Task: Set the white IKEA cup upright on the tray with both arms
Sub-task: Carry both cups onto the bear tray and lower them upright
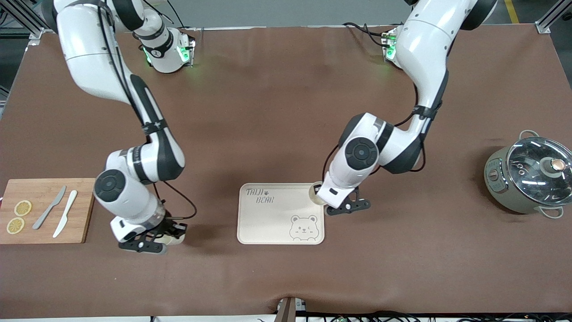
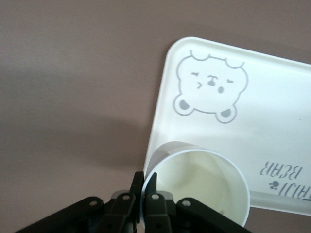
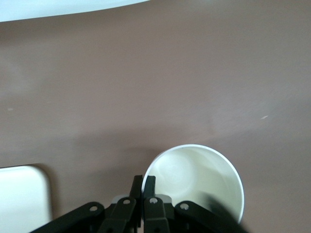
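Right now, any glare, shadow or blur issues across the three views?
Front view: glare streaks on the pot's glass lid, arm shadows on the brown cloth. Left wrist view: sharp tray, soft shadow beside it. Right wrist view: blurred white patch at one edge, cup clear.

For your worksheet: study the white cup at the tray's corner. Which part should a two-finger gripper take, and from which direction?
Grip the cup by its thin rim wall, coming from above: it stands mouth-up and is likely too wide to span. The left gripper does so, one finger inside, one outside, over the tray.
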You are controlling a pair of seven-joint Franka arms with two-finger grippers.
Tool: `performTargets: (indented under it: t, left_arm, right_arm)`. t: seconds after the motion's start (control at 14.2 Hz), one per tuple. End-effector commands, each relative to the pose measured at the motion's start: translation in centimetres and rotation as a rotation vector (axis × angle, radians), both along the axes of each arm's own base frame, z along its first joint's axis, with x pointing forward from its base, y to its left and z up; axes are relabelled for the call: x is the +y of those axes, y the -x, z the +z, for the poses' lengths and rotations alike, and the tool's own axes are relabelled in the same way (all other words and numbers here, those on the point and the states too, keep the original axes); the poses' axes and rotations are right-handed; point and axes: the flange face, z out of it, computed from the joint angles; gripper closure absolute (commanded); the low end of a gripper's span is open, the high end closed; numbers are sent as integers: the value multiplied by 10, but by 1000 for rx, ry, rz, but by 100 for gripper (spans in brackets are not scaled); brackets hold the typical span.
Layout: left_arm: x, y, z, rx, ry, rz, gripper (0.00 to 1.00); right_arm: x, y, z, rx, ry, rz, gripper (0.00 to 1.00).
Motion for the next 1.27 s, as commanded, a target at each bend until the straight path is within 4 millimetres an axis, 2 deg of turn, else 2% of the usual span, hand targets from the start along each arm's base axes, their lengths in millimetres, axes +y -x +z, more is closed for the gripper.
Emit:
performTargets:
  t: [0.0, 0.28, 0.35, 0.56, 0.84, 1.2]
  left_arm:
    - [-16, -2, -13, -42, -5, 19, 100]
    - [-31, 3, -30, -76, 4, 3, 100]
    - [-38, 8, -35, -81, 9, -7, 100]
    - [-39, 8, -45, -88, 2, -17, 100]
    - [-43, 10, -50, -110, 1, -34, 100]
    - [-41, 9, -58, -106, -8, -31, 100]
  right_arm:
    - [41, 6, 11, 8, 8, -75, 100]
    - [111, 23, 16, 20, 52, -188, 100]
    - [123, 26, 16, 18, 53, -216, 100]
    - [163, 44, 3, 17, 57, -303, 100]
    - [201, 57, -11, 30, 62, -339, 100]
    - [226, 73, -15, 36, 61, -350, 100]
